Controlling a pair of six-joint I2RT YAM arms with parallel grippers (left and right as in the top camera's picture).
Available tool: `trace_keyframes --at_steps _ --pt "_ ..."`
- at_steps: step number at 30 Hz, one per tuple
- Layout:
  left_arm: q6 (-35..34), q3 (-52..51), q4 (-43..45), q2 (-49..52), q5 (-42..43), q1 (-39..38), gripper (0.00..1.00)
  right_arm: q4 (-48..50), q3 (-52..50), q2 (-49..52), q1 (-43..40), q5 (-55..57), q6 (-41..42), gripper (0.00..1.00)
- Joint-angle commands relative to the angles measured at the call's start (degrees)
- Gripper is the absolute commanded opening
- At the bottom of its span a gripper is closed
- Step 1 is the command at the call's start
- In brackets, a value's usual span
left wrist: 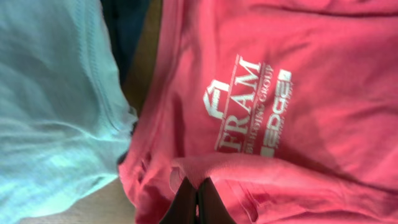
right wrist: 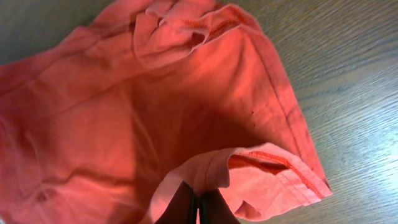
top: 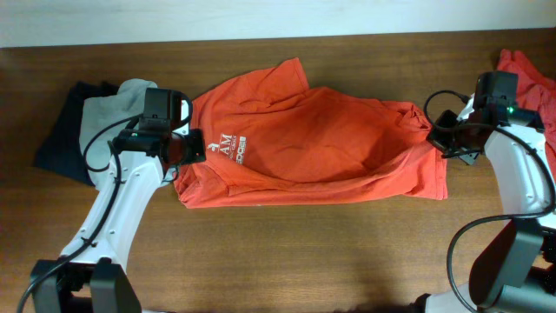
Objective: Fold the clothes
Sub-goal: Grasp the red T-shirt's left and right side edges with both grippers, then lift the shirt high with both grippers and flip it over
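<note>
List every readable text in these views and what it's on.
"FRAM": large white print on the chest of the orange-red T-shirt, beside a white house logo.
"BUILDING GROUP": smaller line under it, faint.
"EDGE": blocky white word alongside; the tiny line beneath it is too blurred to read.

Across the middle of the brown wooden table (top: 287, 252), an orange-red heathered cotton T-shirt (top: 321, 143) lying crosswise; just left of it, a pale grey knit garment (top: 109, 109), overlapping a dark navy cloth (top: 56, 143); second orange-red cotton garment (top: 532, 74) at the far right corner, apart
</note>
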Motion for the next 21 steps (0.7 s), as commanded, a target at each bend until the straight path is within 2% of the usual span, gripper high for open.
trace_keyframes --at_steps 1,11,14,21 --pt "0.8 0.2 2.0 0.3 -3.7 0.4 0.0 1.2 0.6 0.2 -0.2 2.5 1.9 0.05" --pt "1.0 0.8 2.6 -0.3 -3.5 0.4 0.0 0.9 0.8 1.0 -0.2 3.7 1.7 0.04" --pt "3.4 5.1 -2.0 -2.5 2.0 0.4 0.0 0.0 2.3 -0.6 -0.2 0.8 -2.1 0.04" --pt "5.5 12.8 -6.6 -6.6 2.5 0.4 0.0 -0.5 3.0 -6.7 -0.2 -0.2 -2.4 0.04"
